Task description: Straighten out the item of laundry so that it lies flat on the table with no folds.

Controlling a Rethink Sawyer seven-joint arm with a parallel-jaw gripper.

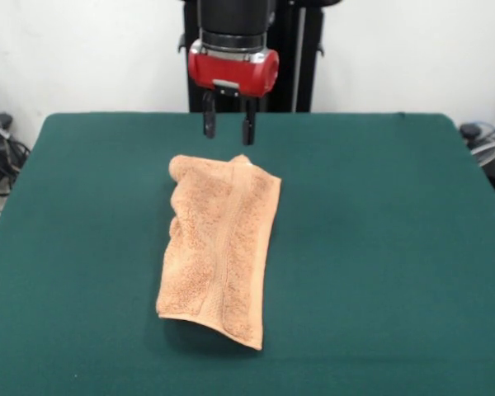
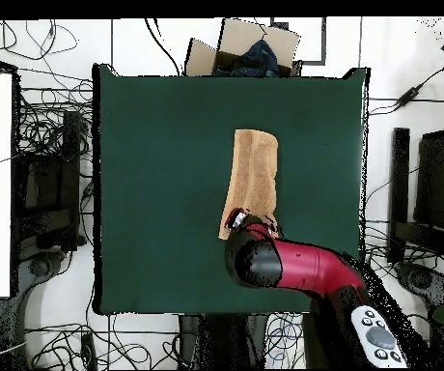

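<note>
Item: one peach-orange terry towel (image 1: pixel 221 247), lying near the middle of the green table (image 1: pixel 379 247), folded lengthwise into a narrow strip. In the front view its long axis runs from the far edge of the surface toward the near edge; a woven band runs down the strip's length, the far end is bunched and rumpled, and the near end is a little narrower, with a hemmed border showing along one long side. In the overhead view the towel (image 2: pixel 251 179) sits roughly midway between the two side edges of the table (image 2: pixel 158 174), with my arm covering its end nearest the base. Item: my gripper (image 1: pixel 228 132), red-bodied with two dark fingers (image 1: pixel 208 124) pointing straight down, held over the far end of the strip. The fingers stand apart with a clear gap between them, and nothing is between them; the tips hang well above the rumpled far corner, and contact with the cloth is not evident. Item: a cardboard box (image 2: pixel 255 48), off the table beyond one edge in the overhead view, dark contents inside.
</note>
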